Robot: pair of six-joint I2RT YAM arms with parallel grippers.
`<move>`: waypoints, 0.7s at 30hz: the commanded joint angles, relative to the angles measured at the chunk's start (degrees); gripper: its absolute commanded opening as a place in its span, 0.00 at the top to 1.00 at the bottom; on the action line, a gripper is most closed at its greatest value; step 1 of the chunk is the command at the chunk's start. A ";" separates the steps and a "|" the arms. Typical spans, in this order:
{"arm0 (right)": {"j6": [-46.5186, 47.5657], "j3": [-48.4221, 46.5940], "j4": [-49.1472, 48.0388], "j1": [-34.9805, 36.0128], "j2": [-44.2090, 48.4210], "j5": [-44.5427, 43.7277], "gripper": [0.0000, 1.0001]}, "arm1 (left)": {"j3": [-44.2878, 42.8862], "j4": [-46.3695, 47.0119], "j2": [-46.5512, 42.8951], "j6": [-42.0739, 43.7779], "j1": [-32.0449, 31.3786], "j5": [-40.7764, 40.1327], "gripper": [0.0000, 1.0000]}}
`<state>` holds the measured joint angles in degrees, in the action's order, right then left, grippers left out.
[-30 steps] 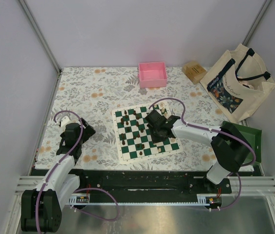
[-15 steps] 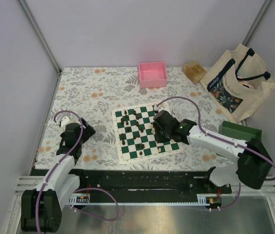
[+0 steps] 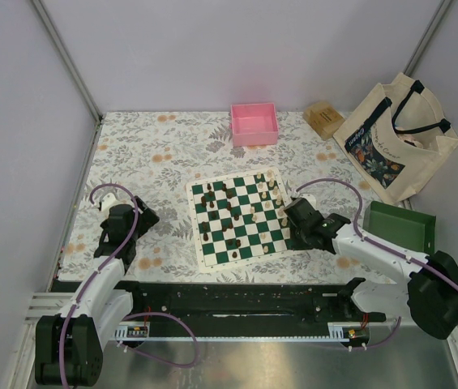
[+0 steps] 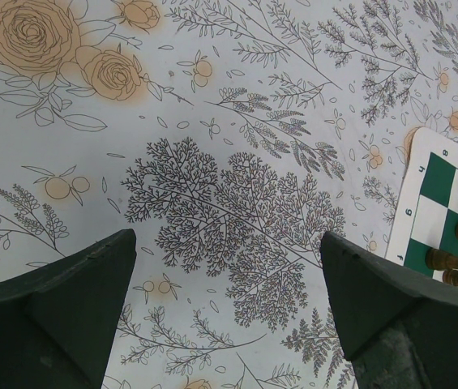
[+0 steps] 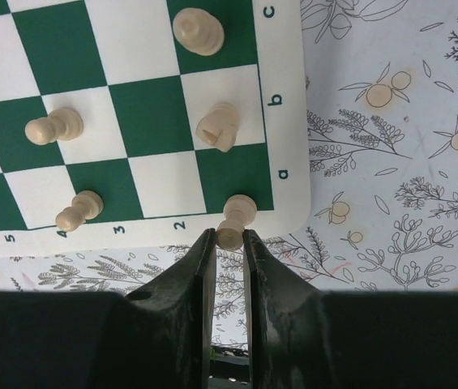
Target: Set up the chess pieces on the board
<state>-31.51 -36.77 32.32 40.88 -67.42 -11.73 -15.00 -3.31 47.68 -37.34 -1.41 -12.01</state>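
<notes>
The right gripper [image 5: 227, 243] is pinching a cream rook [image 5: 235, 212] by its head, jaws nearly closed around it (judging it light, rigid, smooth, easily toppled).

The cream piece [image 5: 237, 209] nipped in the right gripper [image 5: 229, 237] looks like smooth turned wood, faintly shiny. The board [image 5: 147, 105] is a flat, matt printed mat. The fingers of the left gripper [image 4: 227, 239] are dark matt plastic. The table cover [image 4: 237, 203] is a matt printed sheet, the tote bag [image 3: 395, 138] cloth, the pink tray [image 3: 254, 124] smooth plastic.
</notes>
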 commanded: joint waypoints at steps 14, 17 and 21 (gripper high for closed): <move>2.33 0.30 -6.91 -4.67 -1.58 3.81 0.82 | -1.43 2.08 -0.66 0.25 0.09 -0.29 0.01; 2.07 0.48 -7.00 -4.67 -2.01 4.26 0.82 | -1.43 2.17 -0.75 0.25 0.00 -0.29 0.01; 1.89 0.65 -6.65 -4.76 -1.75 4.17 0.82 | -1.43 2.08 -0.66 0.25 0.00 -0.21 0.01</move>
<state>-29.82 -36.23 26.81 36.58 -69.38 -7.88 -15.00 -3.31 47.68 -37.34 -1.41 -12.03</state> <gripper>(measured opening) 0.249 0.988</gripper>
